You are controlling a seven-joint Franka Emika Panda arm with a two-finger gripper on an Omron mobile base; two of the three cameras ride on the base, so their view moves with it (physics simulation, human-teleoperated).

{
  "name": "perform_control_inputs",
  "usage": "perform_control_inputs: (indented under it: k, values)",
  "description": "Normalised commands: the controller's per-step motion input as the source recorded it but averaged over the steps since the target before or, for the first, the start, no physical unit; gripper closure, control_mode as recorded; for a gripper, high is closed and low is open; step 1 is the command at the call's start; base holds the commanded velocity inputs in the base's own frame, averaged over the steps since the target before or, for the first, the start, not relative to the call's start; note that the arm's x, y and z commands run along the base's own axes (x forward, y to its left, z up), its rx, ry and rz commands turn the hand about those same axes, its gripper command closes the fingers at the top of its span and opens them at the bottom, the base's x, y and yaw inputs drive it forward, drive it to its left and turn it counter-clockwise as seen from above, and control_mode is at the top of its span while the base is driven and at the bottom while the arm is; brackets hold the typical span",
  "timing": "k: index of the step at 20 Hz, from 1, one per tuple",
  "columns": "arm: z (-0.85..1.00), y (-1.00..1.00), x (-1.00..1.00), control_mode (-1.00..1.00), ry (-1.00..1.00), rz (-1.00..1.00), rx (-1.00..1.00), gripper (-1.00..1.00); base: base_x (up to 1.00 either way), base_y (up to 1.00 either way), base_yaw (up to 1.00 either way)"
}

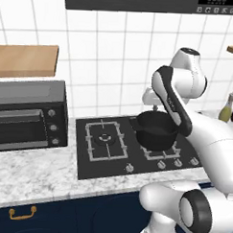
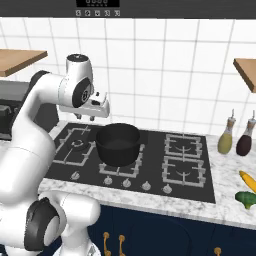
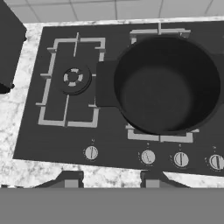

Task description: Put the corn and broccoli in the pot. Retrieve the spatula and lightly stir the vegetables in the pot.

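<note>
A dark oven (image 1: 27,115) sits at the left end of the marble counter (image 1: 34,175), just beside the black hob (image 2: 192,167). The gripper (image 3: 111,179) hangs above the hob's left side, its fingers (image 3: 70,178) set a moderate gap apart with nothing between them. The black pot (image 2: 118,143) stands upright on a burner grate near the hob's middle, just right of the gripper, and its inside looks bare in the hand view. Right of the hob, two bottles (image 2: 226,138) stand by the tiled wall. At the counter's right end lie the corn (image 2: 248,180) and, just in front of it, the broccoli (image 2: 246,199), well apart from the pot
</note>
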Motion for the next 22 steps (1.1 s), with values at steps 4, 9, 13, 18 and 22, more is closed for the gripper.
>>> perform_control_inputs:
  k: [4, 9, 13, 18, 22]
  values:
    - [0.00, 0.00, -0.32, -1.00, 0.00, 0.00, 0.00, -1.00, 0.00, 0.00, 0.00]
    - [0.00, 0.00, -0.80, -1.00, 0.00, 0.00, 0.00, -1.00, 0.00, 0.00, 0.00]
    - [-0.04, 0.00, -0.85, -1.00, 0.00, 0.00, 0.00, -1.00, 0.00, 0.00, 0.00]
    - [-0.13, 0.00, -0.77, -1.00, 0.00, 0.00, -0.02, -1.00, 0.00, 0.00, 0.00]
    - [-0.11, 0.00, -0.37, -1.00, 0.00, 0.00, -0.01, -1.00, 0.00, 0.00, 0.00]
